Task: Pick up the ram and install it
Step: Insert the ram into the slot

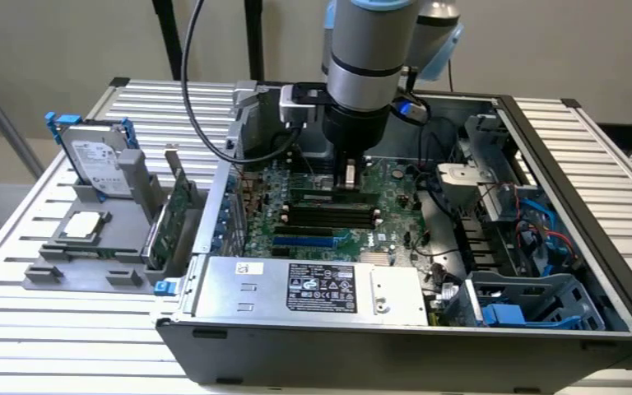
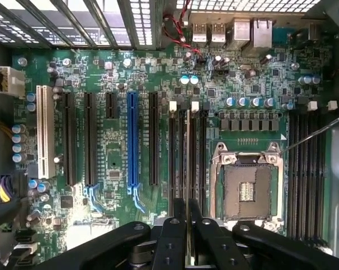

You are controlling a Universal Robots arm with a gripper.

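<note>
The ram appears edge-on in the wrist view as a thin pale strip running along the black memory slots beside the CPU socket. My gripper is shut on it, one black finger pressed to each side. In the exterior view the gripper hangs straight down inside the open computer case, with the ram held upright just above the motherboard, at the far end of the row of memory slots. Whether the stick touches a slot cannot be told.
A grey fixture at the exterior view's left holds a hard drive, a square silver processor chip and a green expansion card. Inside the case are the power supply, a drive cage and cables. Expansion slots lie beside the memory slots.
</note>
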